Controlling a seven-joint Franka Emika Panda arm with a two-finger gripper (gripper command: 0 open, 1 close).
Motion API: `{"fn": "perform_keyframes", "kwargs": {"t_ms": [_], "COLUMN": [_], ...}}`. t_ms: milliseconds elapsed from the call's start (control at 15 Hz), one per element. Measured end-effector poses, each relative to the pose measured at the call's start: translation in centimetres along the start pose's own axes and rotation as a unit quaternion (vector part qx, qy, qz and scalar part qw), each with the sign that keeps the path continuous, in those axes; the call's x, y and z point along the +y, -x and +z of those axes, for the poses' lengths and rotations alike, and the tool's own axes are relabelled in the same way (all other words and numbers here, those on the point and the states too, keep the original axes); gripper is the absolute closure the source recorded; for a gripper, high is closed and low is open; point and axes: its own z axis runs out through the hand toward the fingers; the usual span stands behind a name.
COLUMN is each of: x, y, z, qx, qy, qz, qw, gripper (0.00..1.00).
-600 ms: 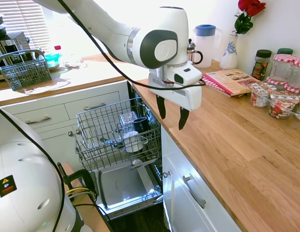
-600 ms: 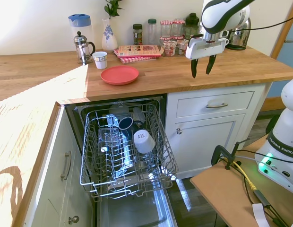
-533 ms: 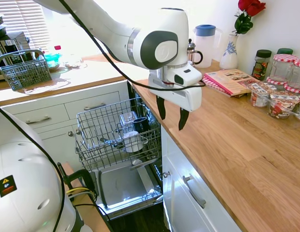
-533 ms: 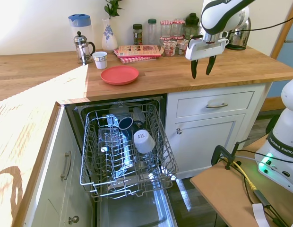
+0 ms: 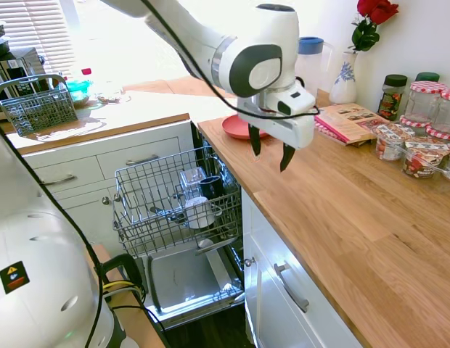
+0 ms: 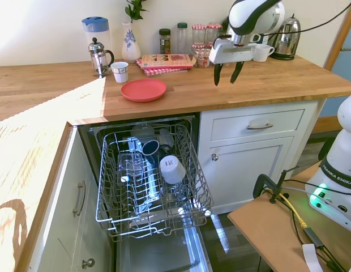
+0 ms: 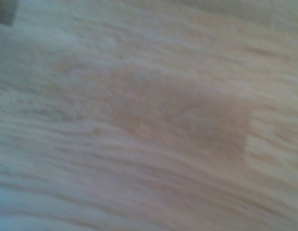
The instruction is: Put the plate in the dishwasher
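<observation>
The coral-red plate lies flat on the wooden counter above the dishwasher; in the first exterior view only part of the plate shows behind the arm. The dishwasher's door is down and its wire rack is pulled out, with cups and glasses in it. My gripper hangs open and empty a little above the counter, well to the right of the plate in the second exterior view. From the other side the gripper points down at bare wood. The wrist view is only blurred wood grain.
A French press, a small cup, a blue-lidded jug, a vase, a book and several jars stand along the back of the counter. A kettle and mug are behind the gripper. A grey cutlery basket sits on the far counter.
The arm has carried the open gripper along the counter toward the plate and a little away from the counter's front edge. The plate and rack have not moved.
</observation>
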Motion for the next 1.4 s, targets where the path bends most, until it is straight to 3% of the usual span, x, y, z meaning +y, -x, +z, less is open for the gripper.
{"fn": "perform_keyframes", "kwargs": {"t_ms": [200, 467, 667, 867, 933, 1400], "x": [-5.1, -12.0, -16.8, -19.3, -19.7, -22.5], "y": [-1.1, -1.9, -1.7, -1.6, -1.6, -1.3], "z": [1.7, 3.2, 5.4, 7.6, 7.9, 9.7], "qx": [-0.026, -0.037, -0.057, -0.071, -0.074, -0.071], "qy": [-0.047, -0.083, -0.089, -0.080, -0.078, -0.058], "qz": [-0.025, -0.048, -0.067, -0.069, -0.068, -0.059], "qw": [0.9982, 0.9948, 0.9921, 0.9919, 0.9919, 0.9940], "gripper": [0.00, 0.00, 0.00, 0.00, 1.00, 1.00]}}
